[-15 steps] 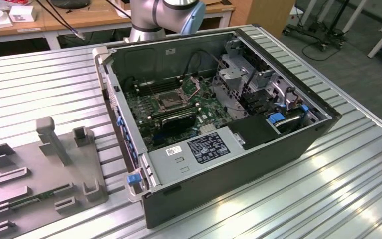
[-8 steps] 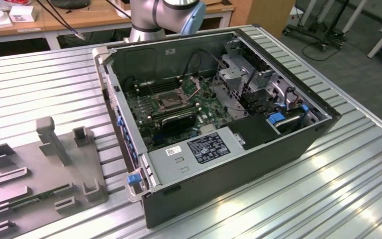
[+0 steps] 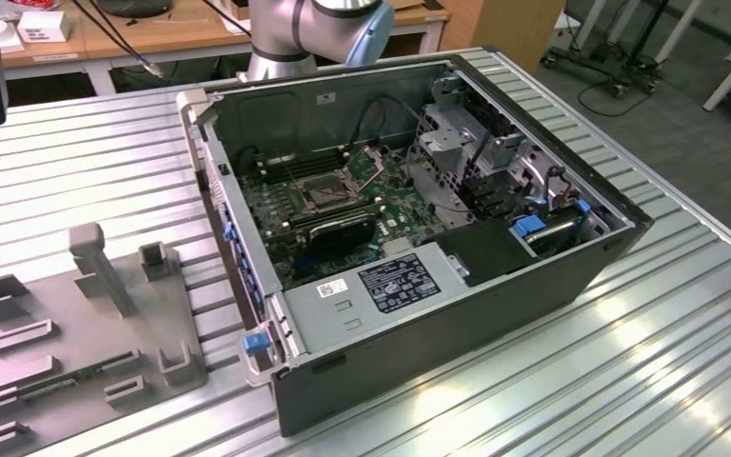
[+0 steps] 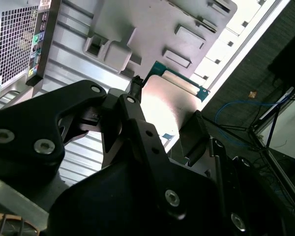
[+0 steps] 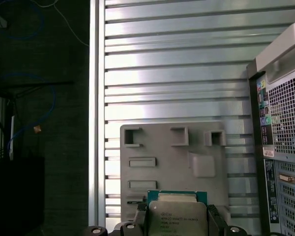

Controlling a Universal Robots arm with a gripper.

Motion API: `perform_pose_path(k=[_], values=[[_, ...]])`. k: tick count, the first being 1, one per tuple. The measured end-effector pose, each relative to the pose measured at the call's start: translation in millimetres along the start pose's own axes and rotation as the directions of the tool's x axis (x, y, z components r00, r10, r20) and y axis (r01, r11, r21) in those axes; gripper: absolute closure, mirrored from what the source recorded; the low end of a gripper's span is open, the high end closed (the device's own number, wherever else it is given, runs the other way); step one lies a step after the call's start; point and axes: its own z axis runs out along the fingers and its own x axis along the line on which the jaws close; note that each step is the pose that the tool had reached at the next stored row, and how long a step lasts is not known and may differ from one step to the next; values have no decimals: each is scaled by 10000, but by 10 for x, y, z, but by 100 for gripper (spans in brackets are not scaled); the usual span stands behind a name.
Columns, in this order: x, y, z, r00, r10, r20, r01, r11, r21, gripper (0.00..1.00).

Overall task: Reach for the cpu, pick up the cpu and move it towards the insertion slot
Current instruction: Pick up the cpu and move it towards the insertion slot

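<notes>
First wrist view: the gripper (image 5: 177, 225) clamps the cpu (image 5: 177, 216) by two opposite edges, with the tray (image 5: 157, 147) well beneath it. The chip looks light, stiff, slick-faced and probably fragile underneath, so an edge hold suits it. The slot (image 3: 319, 195) lies well away.

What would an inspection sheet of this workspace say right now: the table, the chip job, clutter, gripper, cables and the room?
Surface: ribbed metal table carrying an open computer case.
Job's things: cpu held up over the grey tray; insertion slot on the board inside the case, far from the cpu.
Clutter: the grey tray only.
Gripper: gripper shut on the cpu.
Cables: black cables inside the case; blue cable beyond the table.
Surroundings: wooden desk behind.
</notes>
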Motion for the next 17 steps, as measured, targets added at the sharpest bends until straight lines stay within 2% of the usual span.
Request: perform_pose_path(k=[17], values=[[-100, 4, -1, 10000, 0, 0, 0, 10000, 1, 46]])
